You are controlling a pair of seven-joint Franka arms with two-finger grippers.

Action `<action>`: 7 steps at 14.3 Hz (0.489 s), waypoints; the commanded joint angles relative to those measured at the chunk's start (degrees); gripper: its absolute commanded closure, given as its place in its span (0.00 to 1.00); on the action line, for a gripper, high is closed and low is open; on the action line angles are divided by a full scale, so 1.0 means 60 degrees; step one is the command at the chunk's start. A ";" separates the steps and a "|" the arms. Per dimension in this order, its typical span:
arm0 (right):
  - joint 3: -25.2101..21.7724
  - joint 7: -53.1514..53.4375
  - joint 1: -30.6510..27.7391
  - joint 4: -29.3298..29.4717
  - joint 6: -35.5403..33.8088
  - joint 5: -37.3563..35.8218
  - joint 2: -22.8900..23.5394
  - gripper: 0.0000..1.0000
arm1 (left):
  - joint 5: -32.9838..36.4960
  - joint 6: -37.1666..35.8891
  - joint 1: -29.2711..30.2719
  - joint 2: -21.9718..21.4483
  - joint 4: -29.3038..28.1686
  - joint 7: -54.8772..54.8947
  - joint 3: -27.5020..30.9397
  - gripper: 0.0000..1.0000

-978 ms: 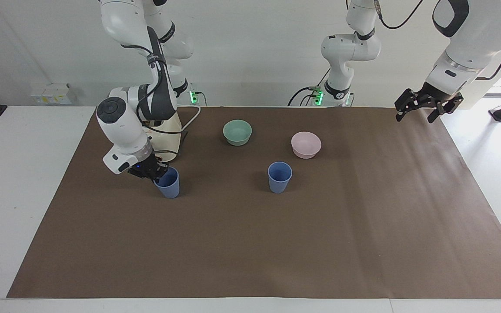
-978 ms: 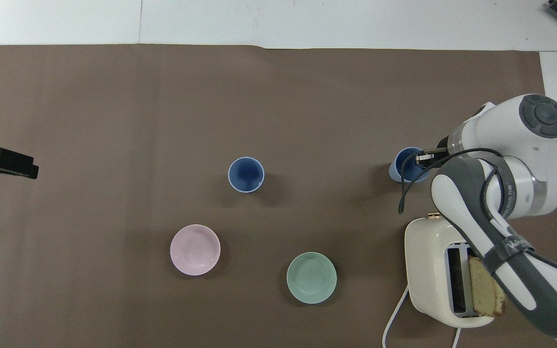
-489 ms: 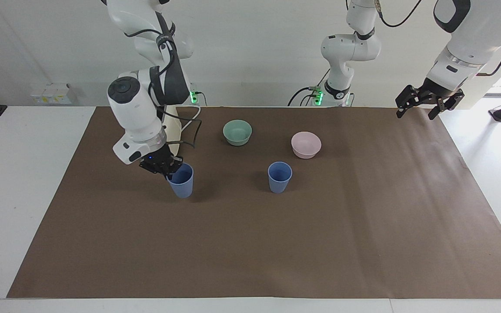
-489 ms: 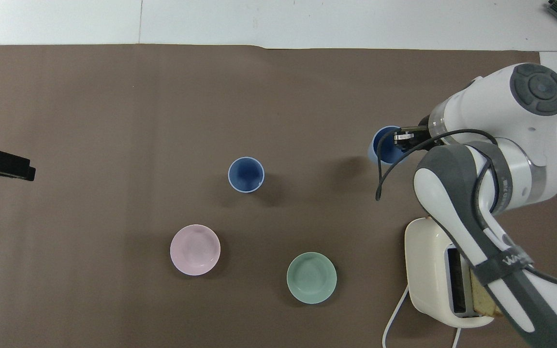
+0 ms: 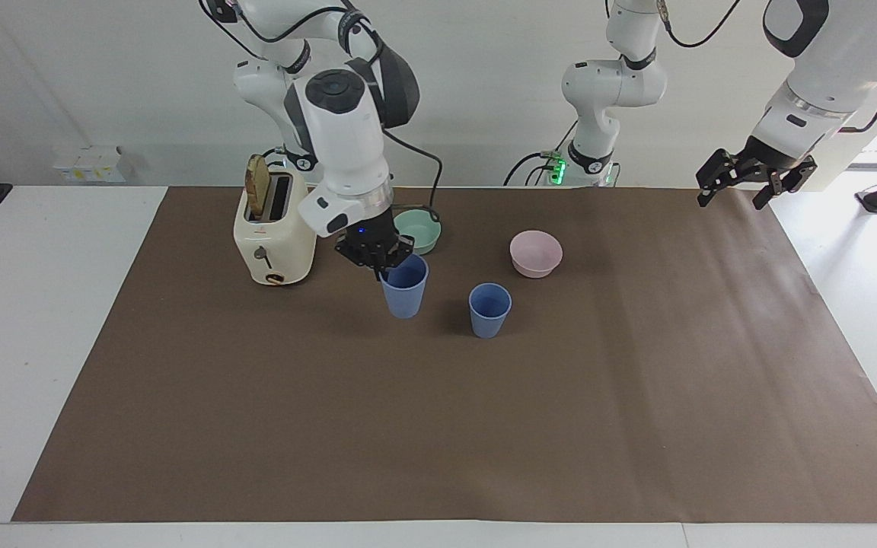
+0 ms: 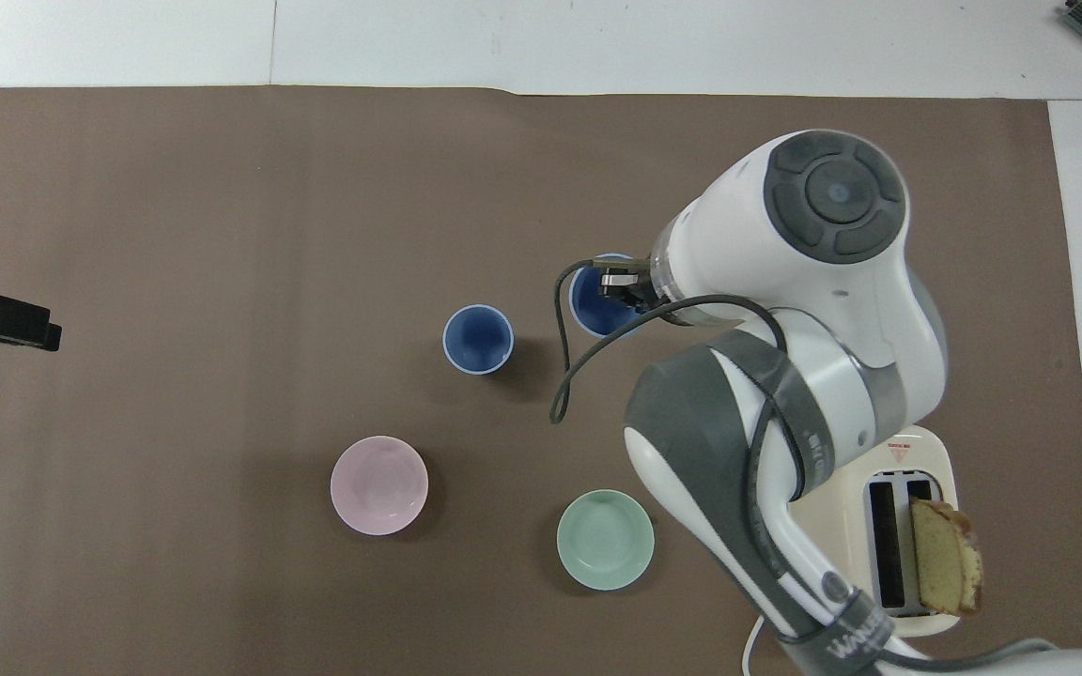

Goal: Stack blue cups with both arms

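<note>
The stacking is about half done, by my judgement: one blue cup (image 5: 405, 295) is off the worktop (image 5: 438, 426), gripped at its rim by the right hand (image 5: 379, 257), whose fingers are pinched shut on the cup wall, one inside the mouth. It hangs just beside the second blue cup (image 5: 489, 310), which stands upright and alone, farther from the robots than the pink bowl (image 5: 535, 253) and the teal bowl (image 6: 605, 539). What remains is carrying the held cup over the standing one and lowering it in. The right arm bends steeply down from above the toaster (image 5: 271, 236). The left hand (image 5: 751, 181) waits, fingers spread and empty, over the left arm's end of the worktop.
</note>
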 commanded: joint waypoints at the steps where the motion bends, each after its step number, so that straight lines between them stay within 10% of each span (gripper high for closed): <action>1: 0.0004 0.0974 0.0590 0.0553 -0.0154 -0.0081 0.0243 1.00 | 0.0094 -0.0076 0.0144 -0.0076 0.0007 0.0130 -0.0097 0.00; 7: -0.0069 0.1915 0.1558 0.1988 -0.0067 -0.0198 0.1458 1.00 | 0.0080 -0.0062 0.0144 -0.0061 0.0007 -0.0002 -0.0097 0.00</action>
